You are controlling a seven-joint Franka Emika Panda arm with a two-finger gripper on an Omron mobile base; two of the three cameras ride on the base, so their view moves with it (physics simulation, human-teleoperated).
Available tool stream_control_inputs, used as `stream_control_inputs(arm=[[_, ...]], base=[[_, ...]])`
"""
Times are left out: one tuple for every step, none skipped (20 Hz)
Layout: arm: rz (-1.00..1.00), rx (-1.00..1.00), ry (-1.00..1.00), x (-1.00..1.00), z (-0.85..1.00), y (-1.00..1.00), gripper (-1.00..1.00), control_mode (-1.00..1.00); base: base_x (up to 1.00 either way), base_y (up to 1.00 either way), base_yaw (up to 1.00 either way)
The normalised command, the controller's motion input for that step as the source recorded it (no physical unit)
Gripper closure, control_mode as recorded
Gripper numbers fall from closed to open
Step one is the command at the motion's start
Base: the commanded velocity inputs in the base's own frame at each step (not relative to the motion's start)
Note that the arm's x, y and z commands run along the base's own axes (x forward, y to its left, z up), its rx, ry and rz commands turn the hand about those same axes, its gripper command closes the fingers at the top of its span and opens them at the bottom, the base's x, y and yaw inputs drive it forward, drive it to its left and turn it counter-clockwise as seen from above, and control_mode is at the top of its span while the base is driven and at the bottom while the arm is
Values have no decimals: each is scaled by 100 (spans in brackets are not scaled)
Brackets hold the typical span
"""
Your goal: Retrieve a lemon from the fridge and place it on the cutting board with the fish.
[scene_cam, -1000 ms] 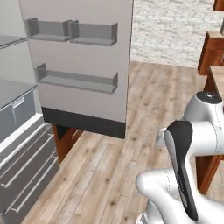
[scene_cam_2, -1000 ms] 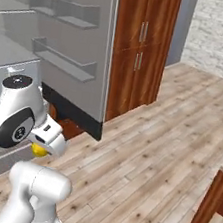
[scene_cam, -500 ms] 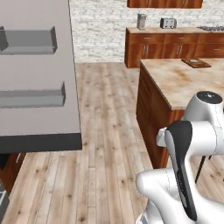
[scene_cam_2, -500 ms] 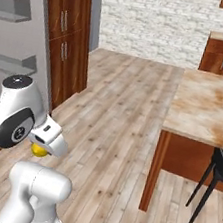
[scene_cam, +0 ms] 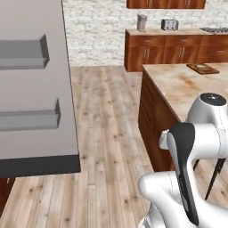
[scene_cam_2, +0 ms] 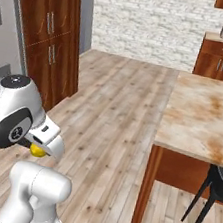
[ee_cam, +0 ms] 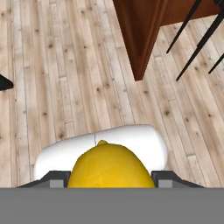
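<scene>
Pale wooden planking (scene_cam: 107, 133) is seen across the floor in all three views, with a whitish brick wall (scene_cam: 93, 31) at the top of both base views. One beige marbled counter (scene_cam_2: 203, 119) on a red-brown base is seen at the right of both base views. One cutting board (scene_cam: 202, 68) is made out as a small dark slab at the far end of that counter, near the right edge of the left base view; something pale lies on it, but it is too small to be told. Part of the fridge (scene_cam: 33, 84) is shown at the left of the left base view: one grey door with two shelf bins, cut off by the frame at the top and left. Two small appliances on the far counter at the top of the left base view are blurred.

One lemon (ee_cam: 110, 169) is seen at the bottom centre of the hand view, its lower part hidden behind the grey gripper body. It is pinched by the gripper (ee_cam: 111, 183), whose two dark finger tips are barely seen at either side of it. In the right base view the lemon (scene_cam_2: 38, 150) is seen at lower left as a small yellow patch, mostly hidden under the white hand. Thin black stool legs (scene_cam_2: 203, 203) are cut off at the lower right of the right base view.
</scene>
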Motion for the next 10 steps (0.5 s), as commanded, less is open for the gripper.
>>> stream_control_inputs(arm=[[0,0,0,0,0,0,100,100],[0,0,0,0,0,0,100,100],[0,0,0,0,0,0,100,100],[0,0,0,0,0,0,100,100],[0,0,0,0,0,0,100,100],[0,0,0,0,0,0,100,100],[0,0,0,0,0,0,100,100],[0,0,0,0,0,0,100,100],[0,0,0,0,0,0,100,100],[0,0,0,0,0,0,100,100]], base=[[84,-31,0],[69,-36,0],[56,-29,0],[54,-25,-3],[47,-14,-4],[50,-18,-4],[51,-20,-4],[55,-31,-4],[49,-31,-6],[44,-29,-8]])
